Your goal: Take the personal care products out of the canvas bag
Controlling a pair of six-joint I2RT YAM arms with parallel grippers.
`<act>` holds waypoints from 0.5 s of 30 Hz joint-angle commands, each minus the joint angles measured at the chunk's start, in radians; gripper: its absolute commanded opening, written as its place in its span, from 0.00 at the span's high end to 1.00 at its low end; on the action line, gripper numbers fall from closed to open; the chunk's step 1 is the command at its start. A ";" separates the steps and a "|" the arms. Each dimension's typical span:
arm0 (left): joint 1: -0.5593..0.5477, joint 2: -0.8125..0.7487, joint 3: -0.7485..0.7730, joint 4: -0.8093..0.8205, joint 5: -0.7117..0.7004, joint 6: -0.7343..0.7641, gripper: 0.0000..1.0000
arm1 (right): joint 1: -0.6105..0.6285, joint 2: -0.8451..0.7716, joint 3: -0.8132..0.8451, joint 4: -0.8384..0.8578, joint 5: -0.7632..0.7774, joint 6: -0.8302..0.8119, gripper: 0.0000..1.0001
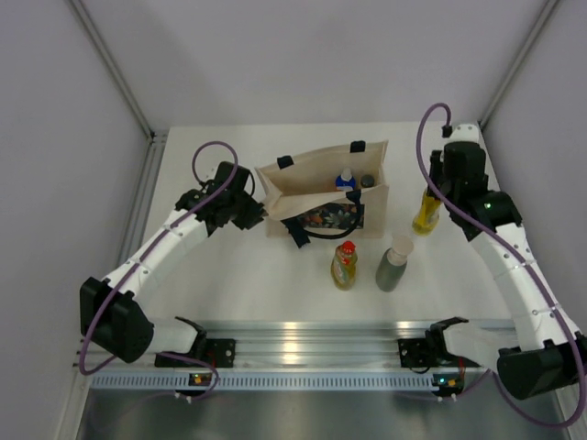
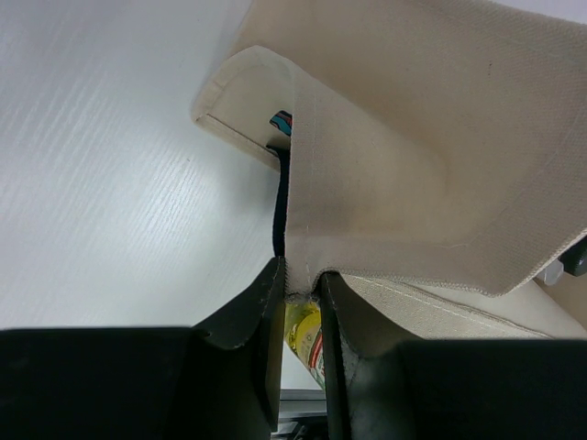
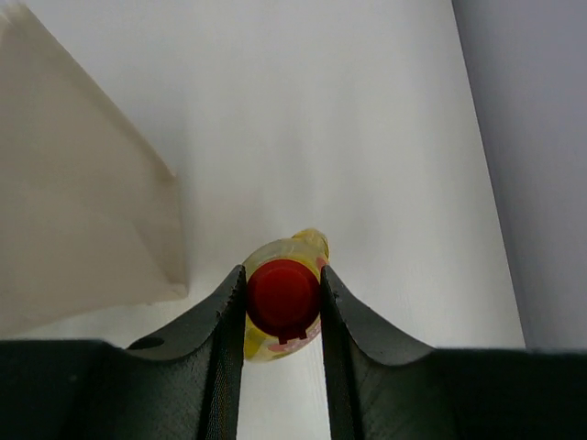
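The beige canvas bag [image 1: 321,188] stands open mid-table, floral panel facing front. My left gripper [image 1: 260,213] is shut on the bag's left rim; the fabric [image 2: 385,165] is pinched between the fingers [image 2: 264,312]. Inside the bag a blue and white bottle [image 1: 346,180] and a dark cap [image 1: 368,181] show. My right gripper [image 1: 431,188] is shut on the red cap [image 3: 282,295] of a yellow bottle [image 1: 426,213], in the air right of the bag. Another yellow bottle with a red cap [image 1: 345,264] and a grey-green bottle with a beige cap [image 1: 394,263] stand in front.
The bag's black handle [image 1: 307,231] hangs over its front. The bag's side [image 3: 83,211] is left of the right gripper. A metal rail [image 1: 303,344] runs along the near edge. Grey walls close in the white table on the left, right and back.
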 commanded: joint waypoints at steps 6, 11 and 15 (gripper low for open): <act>-0.002 0.019 0.029 -0.017 0.030 0.021 1.00 | -0.032 -0.205 -0.392 0.509 -0.034 0.038 1.00; -0.002 0.014 0.031 -0.017 0.024 0.021 1.00 | -0.032 -0.249 -0.465 0.512 -0.031 0.056 1.00; 0.000 0.014 0.035 -0.017 0.016 0.021 1.00 | -0.034 -0.258 -0.463 0.472 -0.037 0.067 0.55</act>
